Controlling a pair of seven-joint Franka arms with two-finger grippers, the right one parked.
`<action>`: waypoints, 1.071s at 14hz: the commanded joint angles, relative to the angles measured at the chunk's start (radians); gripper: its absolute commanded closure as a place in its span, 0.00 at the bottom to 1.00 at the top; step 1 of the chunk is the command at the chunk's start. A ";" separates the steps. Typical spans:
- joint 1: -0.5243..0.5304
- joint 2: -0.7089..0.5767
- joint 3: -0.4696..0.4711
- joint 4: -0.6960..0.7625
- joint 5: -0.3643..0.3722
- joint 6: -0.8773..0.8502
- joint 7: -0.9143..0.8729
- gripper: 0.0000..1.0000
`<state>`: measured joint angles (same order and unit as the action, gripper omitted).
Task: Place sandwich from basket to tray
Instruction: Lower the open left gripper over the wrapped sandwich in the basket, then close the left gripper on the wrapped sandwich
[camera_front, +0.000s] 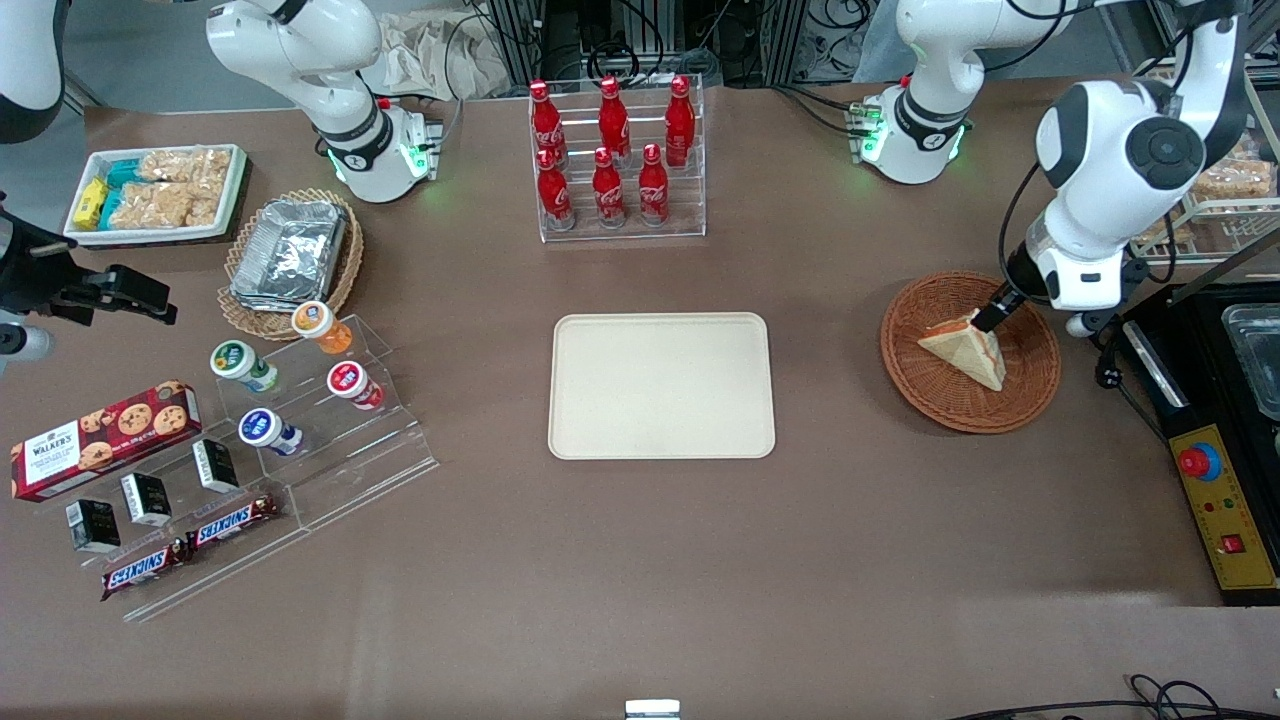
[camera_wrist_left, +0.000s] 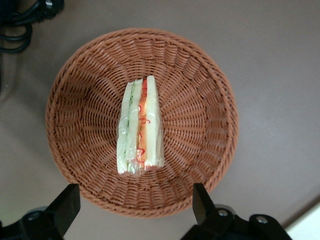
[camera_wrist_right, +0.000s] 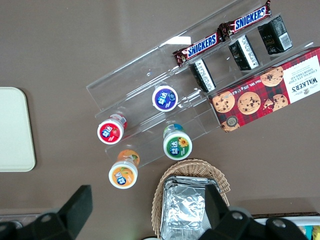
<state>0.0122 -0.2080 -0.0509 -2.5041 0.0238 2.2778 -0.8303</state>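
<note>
Sandwich (camera_wrist_left: 140, 127): lies in the middle of the basket, resting on one bread face's edge so the red, orange and green filling stripe faces up at the wrist camera. It looks wrapped in clear film, which I'd guess makes it a bit slippery to pinch.

Basket (camera_front: 1030, 395): the reddish-brown wicker one, sitting toward the working arm's end of the table. Its shallow wall leaves room for fingers to come down on either side of the wedge.

Gripper (camera_wrist_left: 136, 207): hangs over the basket, jaws spread wide and holding nothing. From the front its dark tip (camera_front: 995, 312) appears right by the wedge's upper corner, though I can't tell if it touches.

Finger line-up: the two pads (camera_wrist_left: 67, 205) stand either side of the long bread faces, so a close would press bread to bread, not crush the filling edge. That seems the reason for this wrist angle.

Tray (camera_front: 662, 440): cream-beige, flat, in the table's middle, well apart from the basket, nothing on it.

Stage: my reading is approach to grasp; lifting and carrying are not yet done.
</note>
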 joint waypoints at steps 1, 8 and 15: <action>0.012 0.035 -0.007 -0.045 0.016 0.087 -0.001 0.00; 0.049 0.185 -0.004 -0.107 0.015 0.333 -0.004 0.00; 0.049 0.272 -0.004 -0.119 0.013 0.437 -0.006 0.09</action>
<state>0.0512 0.0575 -0.0483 -2.6079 0.0238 2.6746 -0.8294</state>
